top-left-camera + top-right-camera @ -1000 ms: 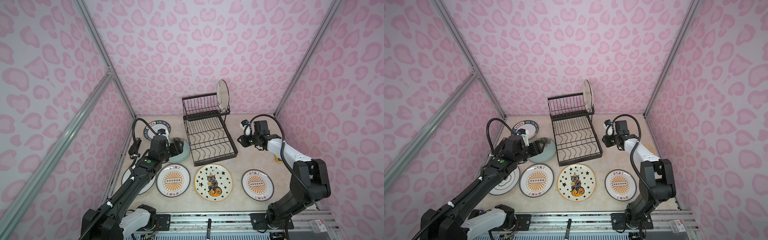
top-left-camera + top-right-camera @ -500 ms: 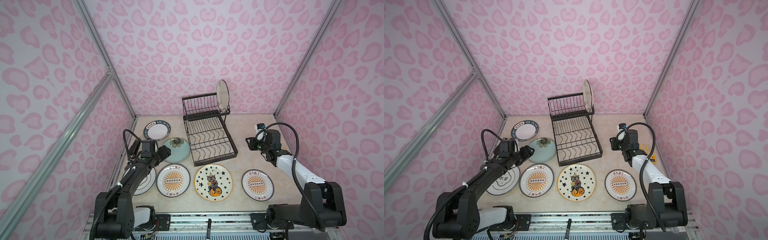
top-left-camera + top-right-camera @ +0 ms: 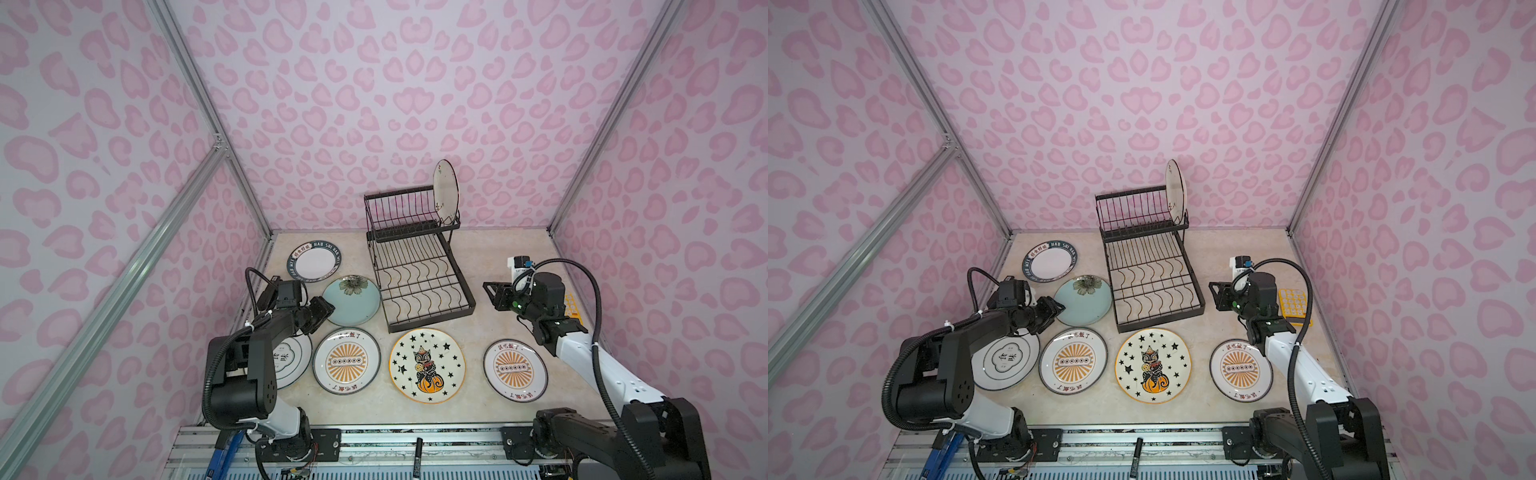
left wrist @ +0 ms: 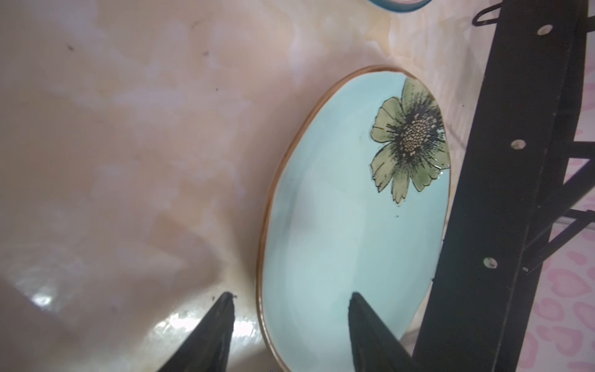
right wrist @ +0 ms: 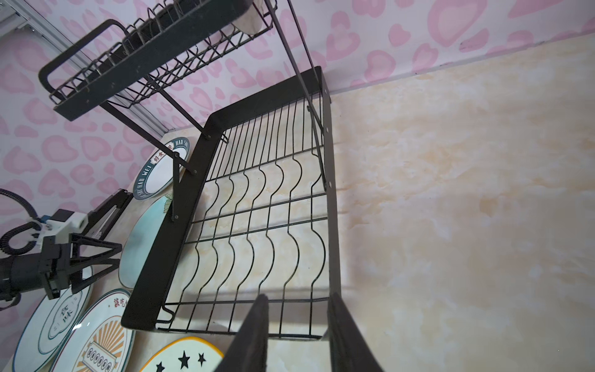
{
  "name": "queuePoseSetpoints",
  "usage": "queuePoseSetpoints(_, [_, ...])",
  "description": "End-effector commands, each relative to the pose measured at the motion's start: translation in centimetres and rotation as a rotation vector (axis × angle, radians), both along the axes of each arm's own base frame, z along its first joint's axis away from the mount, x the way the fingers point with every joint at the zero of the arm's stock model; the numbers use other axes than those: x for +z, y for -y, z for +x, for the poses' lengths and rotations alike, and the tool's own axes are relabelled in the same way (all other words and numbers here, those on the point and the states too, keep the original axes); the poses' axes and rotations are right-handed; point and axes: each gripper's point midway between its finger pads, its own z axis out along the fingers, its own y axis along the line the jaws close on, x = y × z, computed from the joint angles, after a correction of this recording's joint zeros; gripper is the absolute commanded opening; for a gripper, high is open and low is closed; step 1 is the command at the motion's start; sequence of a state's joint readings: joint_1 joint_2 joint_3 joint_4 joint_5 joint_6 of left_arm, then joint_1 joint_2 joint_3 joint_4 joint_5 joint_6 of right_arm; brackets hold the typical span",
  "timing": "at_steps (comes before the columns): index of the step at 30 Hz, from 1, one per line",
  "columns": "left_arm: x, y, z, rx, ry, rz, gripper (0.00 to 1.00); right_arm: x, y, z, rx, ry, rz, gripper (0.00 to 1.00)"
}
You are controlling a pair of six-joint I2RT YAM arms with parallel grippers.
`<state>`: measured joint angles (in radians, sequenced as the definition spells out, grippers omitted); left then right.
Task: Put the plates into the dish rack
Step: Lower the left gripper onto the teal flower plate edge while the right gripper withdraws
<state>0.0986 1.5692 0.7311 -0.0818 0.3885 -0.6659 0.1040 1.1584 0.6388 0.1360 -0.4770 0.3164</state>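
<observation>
L gripper [image 3: 328, 305] is down low at the near-left edge of the teal plate [image 3: 353, 303], jaws parted. On that arm's wrist cam, one fingertip [image 4: 219, 322] sits over bare table and the other over the glaze, w/ the plate rim btwn them. Can't tell if either pad touches. Nothing clamped.

The teal plate lies flat on the table [image 3: 498, 249], just beside the dish rack [image 3: 432, 318] on its left, flower end toward the back wall.

R gripper [image 3: 490, 296] hangs right of the rack, pointing at it but apart from it. Its jaws are slightly apart w/ nothing btwn them, and its wrist cam shows both fingers framing the rack's near corner.

In the rack, one white plate [image 3: 446, 191] stands upright on edge at the right end of the upper tier.

The rest are flat on the table. The lettered-rim plate [image 3: 314, 262] is back left, behind the teal one.

Front row, L to R:
- white plate w/ characters [image 3: 1005, 359], partly under the L arm
- sunburst plate [image 3: 347, 360]
- star-and-cat plate [image 3: 427, 365], just in front of the rack
- 2nd sunburst plate [image 3: 515, 370], under the R arm's reach

In a top view, a yellow calculator [image 3: 1292, 305] lies behind the R arm near the right wall.
</observation>
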Motion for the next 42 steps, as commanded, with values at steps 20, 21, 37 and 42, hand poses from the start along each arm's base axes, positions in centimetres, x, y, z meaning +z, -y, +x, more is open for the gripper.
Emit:
queuePoseSetpoints(20, [-2.3, -1.0, 0.8, 0.037, -0.021, 0.021, 0.40, 1.4, -0.2, -0.8, -0.008, 0.061, 0.051, 0.26])
queuePoseSetpoints(21, [-2.4, -1.0, 0.8, 0.041, -0.023, 0.022, 0.40, 1.4, -0.1, -0.9, -0.009, 0.060, 0.048, 0.26])
queuePoseSetpoints(37, [-2.6, -1.7, 0.6, 0.073, -0.028, 0.044, 0.24, 1.7, -0.1, -1.4, -0.013, 0.069, 0.068, 0.25])
queuePoseSetpoints(42, [-2.6, -1.7, 0.6, 0.074, -0.029, 0.050, 0.19, 1.9, -0.2, -1.5, -0.009, 0.073, 0.070, 0.25])
